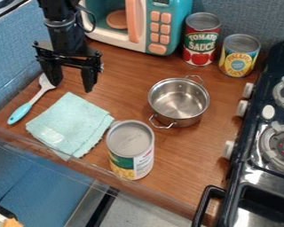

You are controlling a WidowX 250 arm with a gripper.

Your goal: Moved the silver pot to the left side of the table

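While near three cans point(131, 150), one two-handled silver pot point(179, 103).

Black arm point(63, 32) at upper left, jaws downward, parted

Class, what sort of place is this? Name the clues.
Probably a toy kitchen set up for a robot: a small teal microwave, a stove and a black robot gripper over the counter.

Shiny smooth metal pot point(173, 98); soft matt cloth point(66, 122); glossy brown wood table point(129, 82); paper-labelled metal can point(131, 150).
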